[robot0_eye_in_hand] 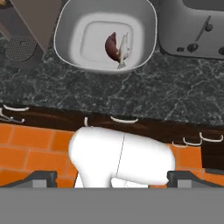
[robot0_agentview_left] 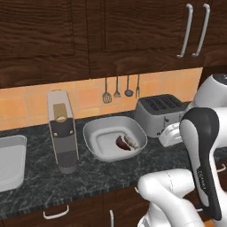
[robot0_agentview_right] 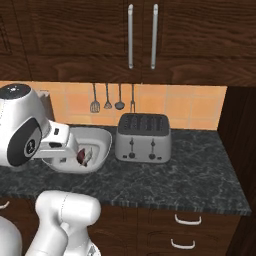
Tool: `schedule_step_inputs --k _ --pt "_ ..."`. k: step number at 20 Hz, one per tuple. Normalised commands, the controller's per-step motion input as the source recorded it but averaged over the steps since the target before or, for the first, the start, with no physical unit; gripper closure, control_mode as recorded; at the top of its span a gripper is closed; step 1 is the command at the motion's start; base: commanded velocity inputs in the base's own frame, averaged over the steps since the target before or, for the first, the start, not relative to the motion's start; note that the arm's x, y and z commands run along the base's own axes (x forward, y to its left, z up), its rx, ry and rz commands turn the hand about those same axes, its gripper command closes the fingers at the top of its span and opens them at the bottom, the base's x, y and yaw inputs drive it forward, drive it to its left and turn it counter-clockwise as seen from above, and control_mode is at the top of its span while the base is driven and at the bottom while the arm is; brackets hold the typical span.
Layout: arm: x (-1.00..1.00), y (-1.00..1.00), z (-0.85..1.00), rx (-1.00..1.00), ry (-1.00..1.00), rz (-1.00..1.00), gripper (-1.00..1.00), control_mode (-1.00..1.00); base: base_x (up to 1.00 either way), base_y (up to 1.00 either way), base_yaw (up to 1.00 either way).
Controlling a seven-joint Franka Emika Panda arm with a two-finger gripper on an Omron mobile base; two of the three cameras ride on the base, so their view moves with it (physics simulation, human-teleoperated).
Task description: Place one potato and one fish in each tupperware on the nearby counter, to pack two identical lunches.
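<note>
Tupperware (robot0_agentview_left: 95,133) on counter (robot0_agentview_right: 190,175) holds potato (robot0_eye_in_hand: 112,46) w/ fish (robot0_eye_in_hand: 123,51) touching it; gripper (robot0_eye_in_hand: 112,178) fingers spread apart.

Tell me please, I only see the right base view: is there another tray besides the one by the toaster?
Observer: Yes. The left base view shows a second tupperware at the left end of the counter. No food shows in the part that is in frame.
Operator: What's between the two trays?
Observer: A tall grey coffee machine stands on the counter between them.
Operator: Is the tool holding something?
Observer: No. In the hand view the tool is wide open and holds nothing.
</note>
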Motion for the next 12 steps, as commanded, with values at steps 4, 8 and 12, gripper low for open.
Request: schedule_step_inputs --k 4,8,12 --pt "0.00 0.00 0.00 0.00 0.00 0.00 -1.00 1.00 -1.00 -0.55 -0.25" --pt "0.00 0.00 0.00 0.00 0.00 0.00 -1.00 1.00 -0.68 -0.69 -0.48" --pt "0.00 0.00 0.00 0.00 0.00 0.00 -1.00 1.00 -0.30 -0.65 -0.44"
